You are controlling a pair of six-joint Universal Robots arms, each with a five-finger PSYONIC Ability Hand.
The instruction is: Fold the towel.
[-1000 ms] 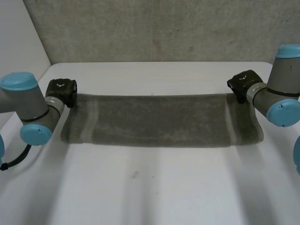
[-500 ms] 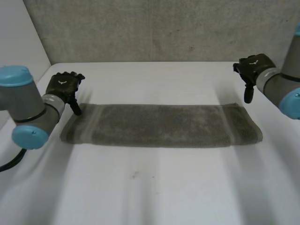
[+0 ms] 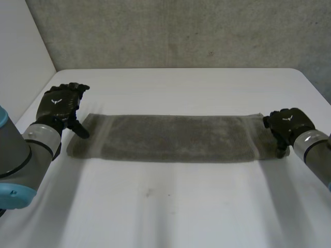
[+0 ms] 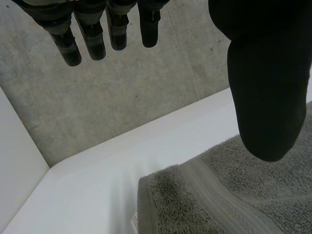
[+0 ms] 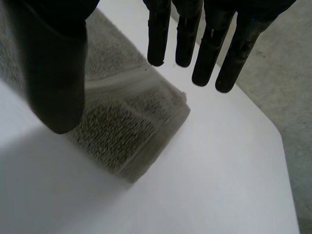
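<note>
Since 0.5 s ago the black left hand point(image 3: 59, 106) has drawn back a little toward the camera, staying by the left end of the long grey-brown terry towel point(image 3: 176, 137), and the black right hand point(image 3: 286, 124) has come down from beyond the far right corner to the towel's right end; towel itself unchanged. Far left: plain white side wall point(image 3: 20, 57). Next, grey left arm point(image 3: 20, 155) w/ light-blue cap, its hand over the towel's left end, far corner. Left wrist view: fingers point(image 4: 95, 41) straight & well apart from the thumb point(image 4: 263, 87), nothing btwn them, i.e. hand spread & holding nothing; thumb tip hangs over the towel corner point(image 4: 195, 204), contact can't be told. Middle: towel lies flat on the white tabletop point(image 3: 165, 206), folded into a narrow strip running left-right, w/ a paler woven band point(image 3: 106, 134) near each end; rough grey concrete back wall point(image 3: 170, 31) behind the table. Right: right hand at the strip's right end, near the front corner, on its grey right arm point(image 3: 315, 155). Right wrist view: fingers point(image 5: 209, 48) straight, thumb point(image 5: 56, 73) set apart, the folded towel end point(image 5: 126, 126) lying under the gap btwn them; hand spread, gripping nothing; whether any fingertip touches cloth can't be told.
</note>
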